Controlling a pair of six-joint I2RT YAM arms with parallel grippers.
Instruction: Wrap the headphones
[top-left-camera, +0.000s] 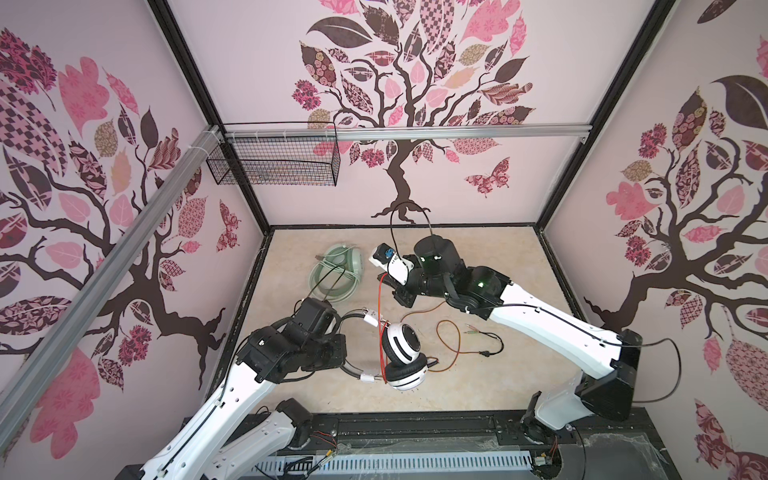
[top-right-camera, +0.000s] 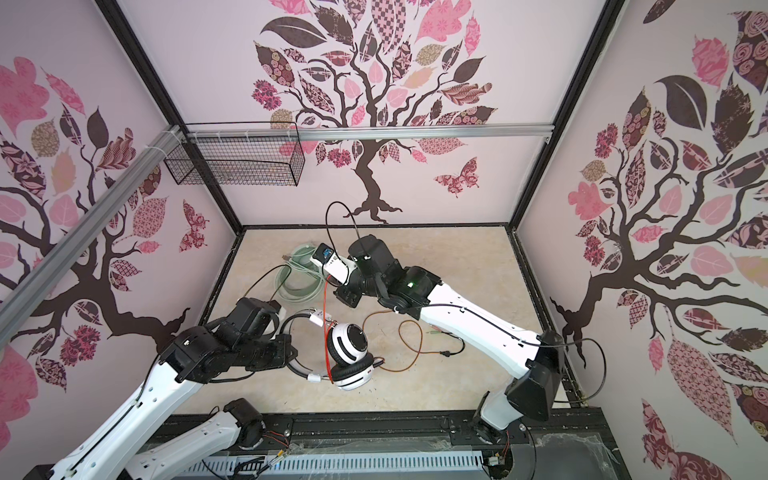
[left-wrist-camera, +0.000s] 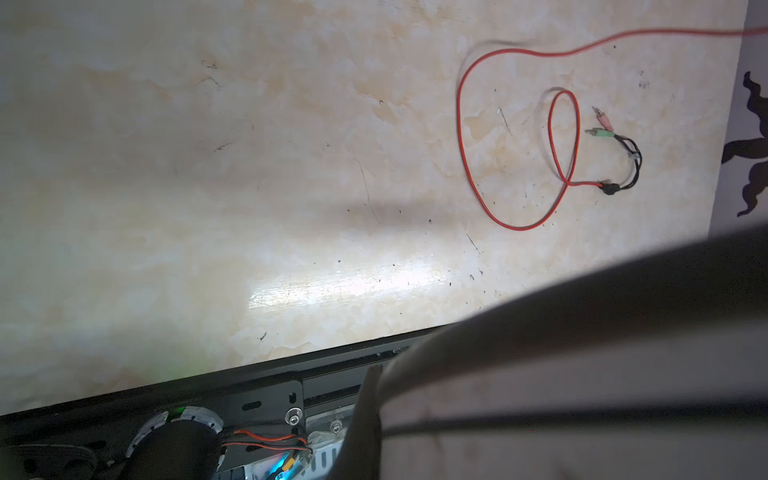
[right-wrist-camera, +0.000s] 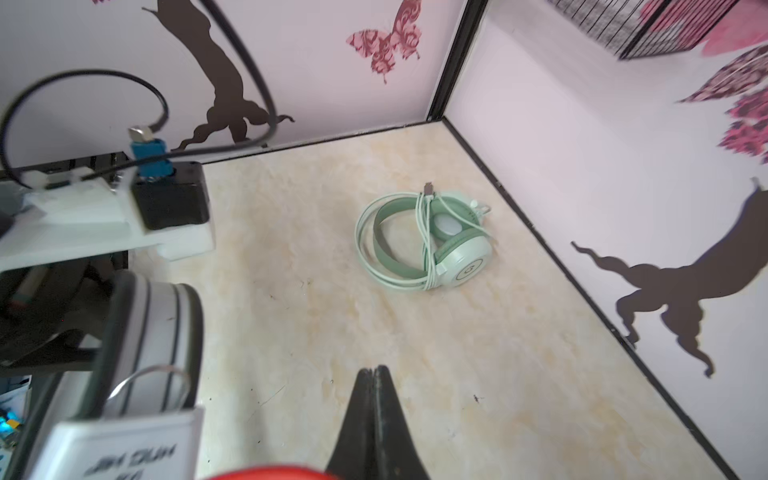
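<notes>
At centre, the left gripper is clamped on the white-and-black headphones. Just above, the right gripper pinches their orange-red cable, beside the wrapped mint-green headphones.

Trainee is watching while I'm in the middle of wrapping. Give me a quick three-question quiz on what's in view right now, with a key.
1. True or false: the cable of the mint-green headphones trails loose across the table.
2. The right gripper is shut on: A) the mint-green headphones B) the orange-red cable of the white-and-black headphones C) the wire basket.
3. Fill in: the pink and green plugs lie free on the ____.

Key
1. False. The cable is wound around them.
2. B
3. table
</notes>
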